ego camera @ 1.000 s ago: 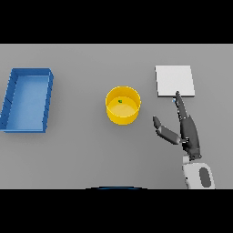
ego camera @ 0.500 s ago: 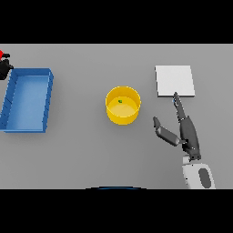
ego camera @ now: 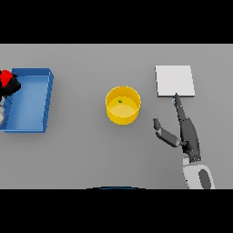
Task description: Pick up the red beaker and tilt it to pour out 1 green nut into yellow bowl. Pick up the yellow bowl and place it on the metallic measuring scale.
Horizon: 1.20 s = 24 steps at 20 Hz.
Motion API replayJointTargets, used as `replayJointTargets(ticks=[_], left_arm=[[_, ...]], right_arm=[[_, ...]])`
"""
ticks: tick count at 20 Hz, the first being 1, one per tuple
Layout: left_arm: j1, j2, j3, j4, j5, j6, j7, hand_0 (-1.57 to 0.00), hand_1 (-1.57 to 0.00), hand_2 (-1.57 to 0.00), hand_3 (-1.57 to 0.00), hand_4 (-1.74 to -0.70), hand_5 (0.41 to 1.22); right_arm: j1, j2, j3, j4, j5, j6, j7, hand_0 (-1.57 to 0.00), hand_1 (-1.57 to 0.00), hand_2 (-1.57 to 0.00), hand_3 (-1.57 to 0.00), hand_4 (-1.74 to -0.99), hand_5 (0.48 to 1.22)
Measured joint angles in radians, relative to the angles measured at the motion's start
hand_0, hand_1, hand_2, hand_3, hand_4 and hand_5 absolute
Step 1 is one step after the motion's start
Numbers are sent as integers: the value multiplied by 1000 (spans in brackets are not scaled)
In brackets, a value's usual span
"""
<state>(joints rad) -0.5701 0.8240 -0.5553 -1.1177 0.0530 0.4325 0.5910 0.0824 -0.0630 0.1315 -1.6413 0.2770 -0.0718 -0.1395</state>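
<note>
One view serves here, the head view looking down on the grey surface (ego camera: 91, 154). At the far left edge, the red beaker (ego camera: 5, 78) has come into sight over the blue tray (ego camera: 28, 101); a second ago that corner showed only the tray. It is held in the left robot hand (ego camera: 10, 86), of which only a dark patch shows beside the red, so I cannot tell how its fingers lie. A pale bit of arm shows just below it at the edge.

The yellow bowl (ego camera: 123, 105) stands upright near the middle of the surface, well apart from both tray and beaker, unmoved. One green nut (ego camera: 120, 101) lies inside it, so the pour looks done, and the beaker is likely being carried off to the tray.

The metallic measuring scale (ego camera: 175, 81) is the pale square plate to the right of the bowl, bare on top. The right robot hand (ego camera: 181, 132) lies in front of the scale, to the right of the bowl, fingers straight and spread wide, holding nothing, its longest fingertip touching the scale's near edge as before.

What remains, by my reading, is the second half: the right robot hand must close round the bowl and set it on the scale.
</note>
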Motion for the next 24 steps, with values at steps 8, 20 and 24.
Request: replayJointTargets(ticks=[8,20,24], left_arm=[[15,66,-16,-84,120,-242,-13,-305,-247,-251,-236,-831,688],[6,37,20,-62,137,-197,-98,-20,-16,-16,-15,-779,693],[-1,25,14,-44,135,-202,-98,-8,-6,-6,-6,-792,709]], right_arm=[[32,2,8,-31,-5,8,-3,1,1,1,1,-1189,666],[-58,-54,63,-18,84,57,44,1,1,1,1,-1202,709],[-181,-137,104,19,148,143,90,1,1,1,1,-1268,691]])
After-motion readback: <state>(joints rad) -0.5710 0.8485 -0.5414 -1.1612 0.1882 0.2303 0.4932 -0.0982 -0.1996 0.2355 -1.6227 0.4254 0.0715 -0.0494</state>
